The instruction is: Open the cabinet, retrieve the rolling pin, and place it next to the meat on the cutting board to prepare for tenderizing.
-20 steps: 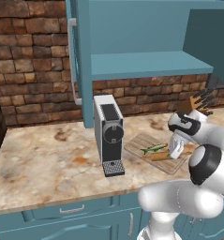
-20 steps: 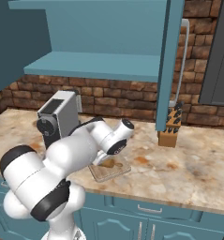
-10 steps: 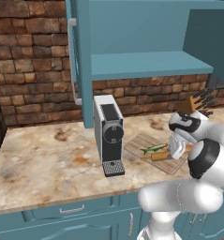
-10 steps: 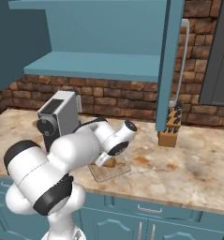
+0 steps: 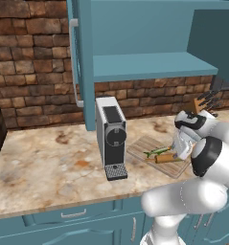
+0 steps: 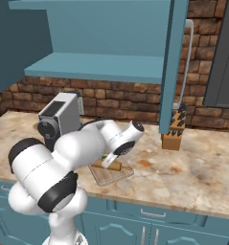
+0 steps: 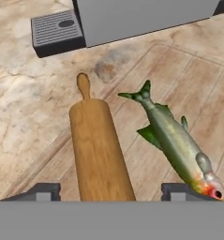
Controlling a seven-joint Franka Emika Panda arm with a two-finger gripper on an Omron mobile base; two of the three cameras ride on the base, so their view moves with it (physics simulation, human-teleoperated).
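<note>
The rolling pin (image 7: pixel 99 150) lies on the cutting board (image 7: pixel 188 79), one knob handle pointing toward the coffee machine. Beside it, a small gap apart, lies the meat (image 7: pixel 176 140), a greenish-yellow fish. My gripper (image 7: pixel 113 190) hovers just above the pin's near end, open, its fingertips (image 7: pixel 48 190) wide of the wood on both sides. From the left base view, the gripper (image 5: pixel 179 150) hangs over the pin (image 5: pixel 165 157) and the meat (image 5: pixel 156 152) on the board (image 5: pixel 144 143). The cabinet (image 5: pixel 149 67) stands open above, its teal shelf bare.
A grey coffee machine (image 5: pixel 112 136) stands just left of the board, with its drip tray (image 7: pixel 57 29) facing the counter edge. A knife block (image 5: pixel 202 103) sits against the brick wall at the right. The open cabinet door (image 5: pixel 85 62) hangs above the coffee machine.
The arm's elbow has shifted slightly while the hand stays over the board. The rolling pin has shifted slightly, and the meat has not moved.
</note>
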